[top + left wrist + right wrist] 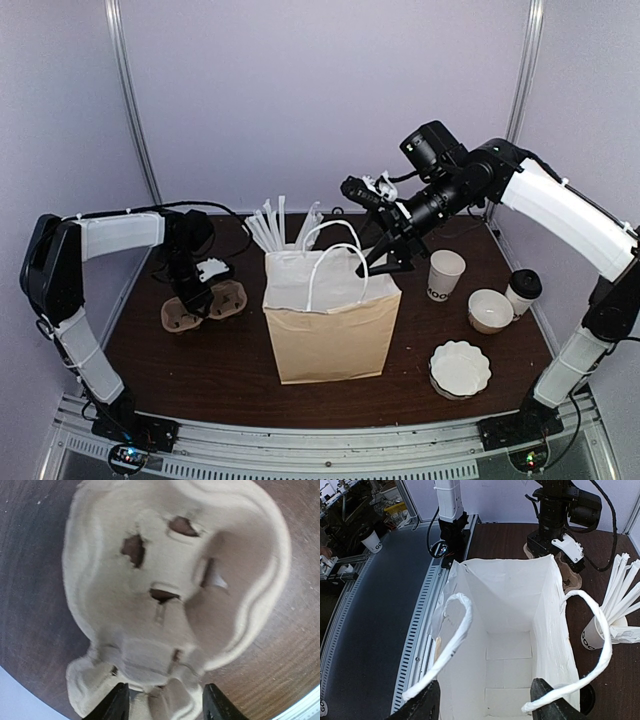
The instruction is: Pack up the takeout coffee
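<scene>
The takeout coffee point(522, 291), a white cup with a black lid, stands at the far right of the table. It is out of both wrist views. A brown paper bag point(330, 335) with white handles stands open in the middle. My right gripper point(388, 262) is open and empty, hovering over the bag's right side. In the right wrist view the bag's white inside point(505, 595) is empty below the gripper point(485, 705). My left gripper point(195, 297) is open, low over a cardboard cup carrier point(228, 297). Its fingers point(112, 707) straddle the carrier's near edge point(165, 580).
A lidless white cup point(445, 275) stands right of the bag. A white bowl point(489, 310) sits beside the coffee. A stack of fluted white paper dishes point(460, 368) lies front right. A cup of white straws point(280, 225) stands behind the bag and shows in the right wrist view point(600, 630).
</scene>
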Robot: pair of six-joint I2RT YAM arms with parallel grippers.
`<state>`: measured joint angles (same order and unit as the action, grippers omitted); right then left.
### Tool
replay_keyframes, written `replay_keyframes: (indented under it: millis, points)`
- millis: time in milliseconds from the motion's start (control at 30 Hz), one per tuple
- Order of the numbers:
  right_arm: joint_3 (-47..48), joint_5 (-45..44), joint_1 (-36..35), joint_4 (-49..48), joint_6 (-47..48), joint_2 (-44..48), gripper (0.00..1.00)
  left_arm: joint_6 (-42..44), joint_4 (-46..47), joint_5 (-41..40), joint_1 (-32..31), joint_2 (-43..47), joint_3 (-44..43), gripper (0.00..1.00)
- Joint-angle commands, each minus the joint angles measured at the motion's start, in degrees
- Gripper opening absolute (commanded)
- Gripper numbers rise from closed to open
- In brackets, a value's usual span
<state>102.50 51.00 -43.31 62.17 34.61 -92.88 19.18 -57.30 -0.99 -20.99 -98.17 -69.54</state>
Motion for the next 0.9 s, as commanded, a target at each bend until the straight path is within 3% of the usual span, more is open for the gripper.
replay_keyframes:
  millis: [0, 367, 867]
  points:
    - [-0.2, 1.2, 0.2, 0.9, 1.0, 2.1, 0.65, 2.0, -0.2, 1.0, 1.5, -2.6, -4.5, 0.52]
    - [-0.2, 1.7, 0.2, 1.7, 1.9, 1.5, 0.65, 2.9, -1.9, 5.4, 2.1, -5.4, -6.8, 0.42]
    - [-0.1, 2.0, 0.2, 2.0, 1.8, 1.6, 0.65, 3.2, -0.1, 4.0, 2.2, -3.9, -2.3, 0.42]
